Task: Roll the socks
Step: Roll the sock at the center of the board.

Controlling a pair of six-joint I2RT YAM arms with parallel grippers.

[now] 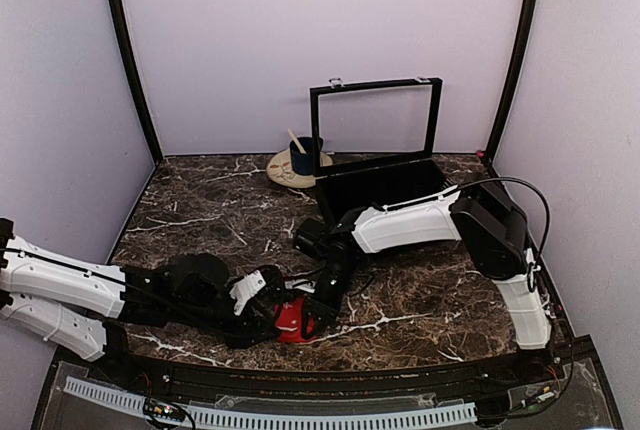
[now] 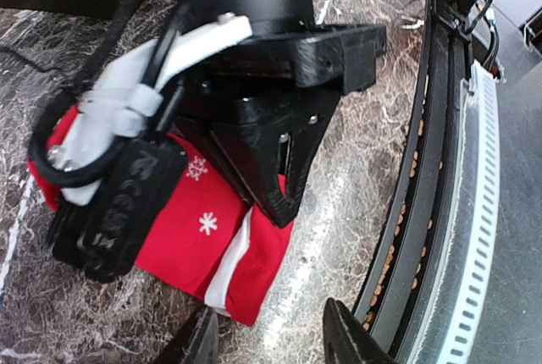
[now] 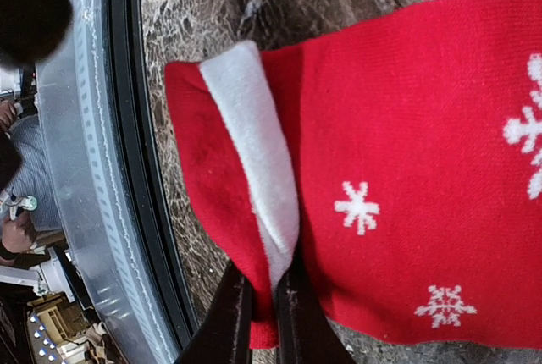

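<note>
1. Showing the left gripper [image 2: 267, 337] partly open and holding nothing, hanging just off the near corner of the socks [image 2: 190, 233]; risking, on a careless descent, catching only one layer, or bumping the right gripper [image 2: 275, 195] crowding in close above the same cloth.
2. Lying flat on the marble table [image 1: 200, 220] near its front edge, between the two grippers: the socks, red with a white cuff [image 3: 254, 144] and small snowflakes; being soft and unanchored, risking sliding toward the front rail [image 2: 474, 212] instead of curling into a roll.
3. Pinching a thin fold beside the white cuff with fingertips [image 3: 229, 313] almost fully closed, on the right side; judging this bite shallow, risking cloth slipping free on starting the turn, or the upper sock curling alone, leaving the lower one flat.
4. Standing well apart at the back, the black box [image 1: 370, 195] and the dark mug [image 1: 303, 160] posing little hazard, barring a wide elbow swing.
</note>
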